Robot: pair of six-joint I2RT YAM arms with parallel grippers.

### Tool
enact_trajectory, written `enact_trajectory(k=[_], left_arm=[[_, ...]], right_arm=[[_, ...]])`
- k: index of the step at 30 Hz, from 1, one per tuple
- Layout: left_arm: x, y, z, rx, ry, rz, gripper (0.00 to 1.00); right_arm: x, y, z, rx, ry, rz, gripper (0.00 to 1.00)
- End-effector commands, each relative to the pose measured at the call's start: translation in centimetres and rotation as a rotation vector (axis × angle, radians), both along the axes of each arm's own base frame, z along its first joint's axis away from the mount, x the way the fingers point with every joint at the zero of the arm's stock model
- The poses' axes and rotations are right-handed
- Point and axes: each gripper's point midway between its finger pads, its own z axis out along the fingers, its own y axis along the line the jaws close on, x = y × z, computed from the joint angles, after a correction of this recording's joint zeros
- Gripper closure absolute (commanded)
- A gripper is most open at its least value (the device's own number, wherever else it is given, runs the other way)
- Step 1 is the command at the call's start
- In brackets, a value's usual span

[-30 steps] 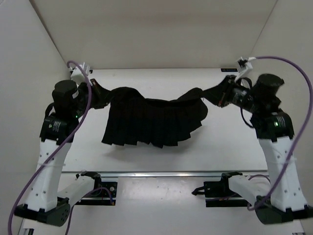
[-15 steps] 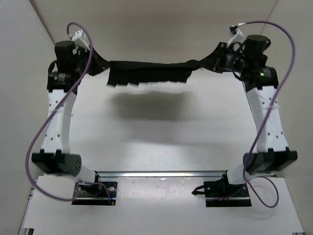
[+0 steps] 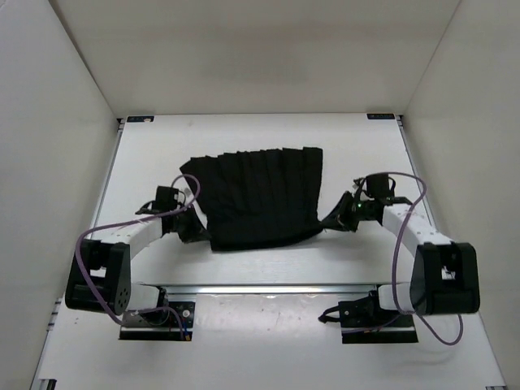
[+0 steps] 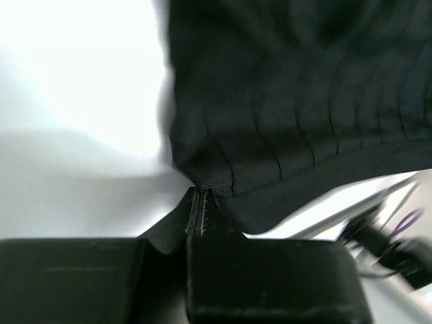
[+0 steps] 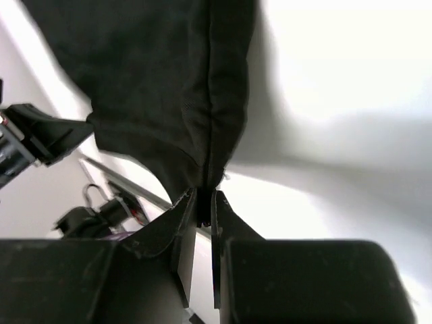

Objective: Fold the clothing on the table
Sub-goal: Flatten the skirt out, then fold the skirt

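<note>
Left gripper [image 4: 199,194] and right gripper [image 5: 204,197] clench near corners of the clothing [image 3: 258,195].
Fold seemingly unstarted; next, release both corners.

Black clothing [image 3: 260,195] with vertical pleat ribs on a white table [image 3: 366,146]; purple cables [image 3: 398,244] on white arms

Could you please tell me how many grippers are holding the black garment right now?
2. The left gripper pinches the garment at its near left corner; the right gripper pinches it at its near right corner. Both arms are fully in view, so none is hidden.
</note>
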Motion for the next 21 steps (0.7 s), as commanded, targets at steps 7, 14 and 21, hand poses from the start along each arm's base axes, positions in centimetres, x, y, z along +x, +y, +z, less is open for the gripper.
enact_trajectory(k=[7,14,21], left_arm=[[-7.0,-2.2,-1.2,0.003,-0.056,-0.114,1.0],[-10.4,-1.1,2.1,-0.038,-0.133,-0.039,1.0],[-12.4,-1.2,5.9,-0.099,-0.182,-0.009,1.0]], right_arm=[[-7.9,-0.8,-0.4,-0.092,-0.012,-0.112,1.0],[-13.0,-1.5,0.0,-0.095,-0.013,-0.127,1.0],[-15.5,-3.3,2.9,-0.166,-0.083,-0.142,1.0]])
